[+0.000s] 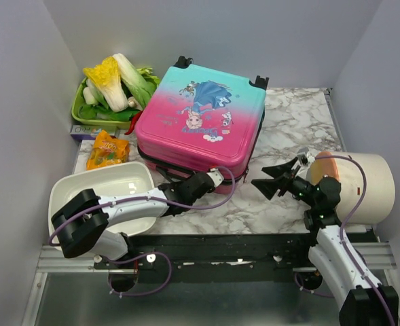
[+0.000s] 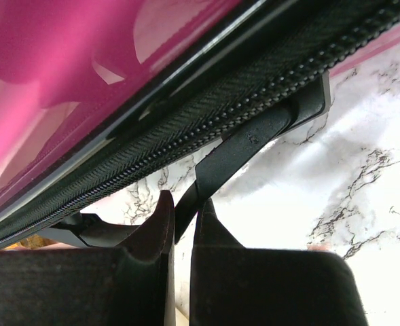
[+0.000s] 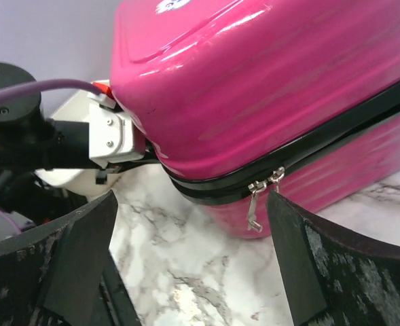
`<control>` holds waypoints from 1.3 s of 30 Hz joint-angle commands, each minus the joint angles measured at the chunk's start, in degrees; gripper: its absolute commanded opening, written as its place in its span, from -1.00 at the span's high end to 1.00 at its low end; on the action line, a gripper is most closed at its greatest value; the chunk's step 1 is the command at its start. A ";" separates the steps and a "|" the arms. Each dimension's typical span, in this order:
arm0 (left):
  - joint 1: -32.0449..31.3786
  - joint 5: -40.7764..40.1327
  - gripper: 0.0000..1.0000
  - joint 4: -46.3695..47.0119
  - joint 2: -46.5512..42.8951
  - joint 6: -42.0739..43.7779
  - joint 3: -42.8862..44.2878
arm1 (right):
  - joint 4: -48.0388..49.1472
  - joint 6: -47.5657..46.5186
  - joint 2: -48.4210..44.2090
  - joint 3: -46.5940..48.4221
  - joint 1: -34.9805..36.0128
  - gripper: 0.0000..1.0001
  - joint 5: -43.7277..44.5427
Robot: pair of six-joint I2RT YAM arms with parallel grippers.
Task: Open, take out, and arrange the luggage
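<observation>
In the top view, the luggage (image 1: pixel 200 119) is lying flat and closed on the marble table (image 1: pixel 295 115), in the middle toward the far side. The left gripper (image 1: pixel 210 180) is reaching to its near edge. The right gripper (image 1: pixel 271 178) is hanging just beside the near right corner with its jaws spread wide and nothing in them. A white basin (image 1: pixel 128 178) is sitting near left and a cream container (image 1: pixel 369 187) on the right.

In the left wrist view, the fingers (image 2: pixel 160 227) are standing almost together, pinching a thin black strip (image 2: pixel 247 146) under the zipper (image 2: pixel 206 119).

In the right wrist view, two silver zipper pulls (image 3: pixel 257 200) are hanging at the pink corner, between the wide-apart fingers (image 3: pixel 84 238), not touching them.
</observation>
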 commanded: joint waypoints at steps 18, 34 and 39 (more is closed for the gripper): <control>3.39 -12.28 1.00 3.30 -5.48 -9.20 -1.51 | -11.96 -17.02 19.36 9.55 8.39 -0.62 2.88; 3.39 -12.81 1.00 2.34 -4.33 -9.29 -0.71 | -1.33 -19.23 27.02 8.59 13.59 -0.48 2.62; 3.39 -12.37 1.00 2.68 -4.25 -9.12 -0.89 | 2.18 -20.02 28.95 8.50 13.59 -0.49 2.36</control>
